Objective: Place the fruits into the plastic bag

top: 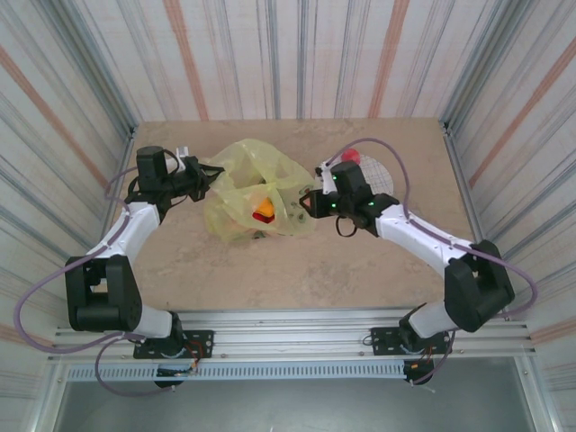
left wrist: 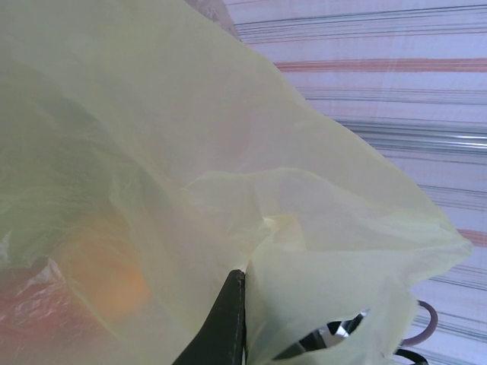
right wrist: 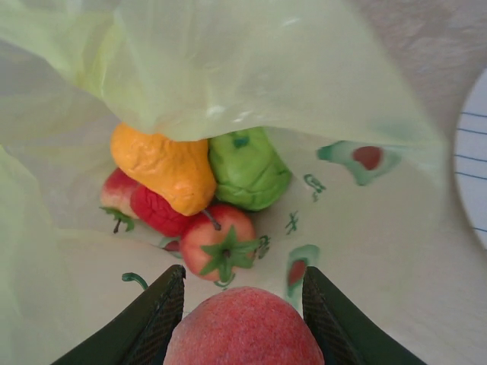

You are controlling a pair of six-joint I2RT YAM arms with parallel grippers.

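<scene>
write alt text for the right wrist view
Two dark fingers grip a reddish fruit at the open mouth of a yellow plastic bag. Inside lie an orange fruit, a green fruit and a tomato; a white plate sits at right.

A pale beige, stone-mottled tabletop (top: 297,279) spreads beneath the left hand (top: 207,173) and the right hand (top: 310,202). Beyond both hands and out to either side, striped walls (top: 297,54) box it in on three sides: whitish panels lined with grey and rust-orange bands. Well behind the hands, along the near edge, runs a silver slotted metal rail (top: 288,322). Below that lies a dull grey strip (top: 270,405), possibly floor. The light is soft and even, and shadows are faint.
</scene>
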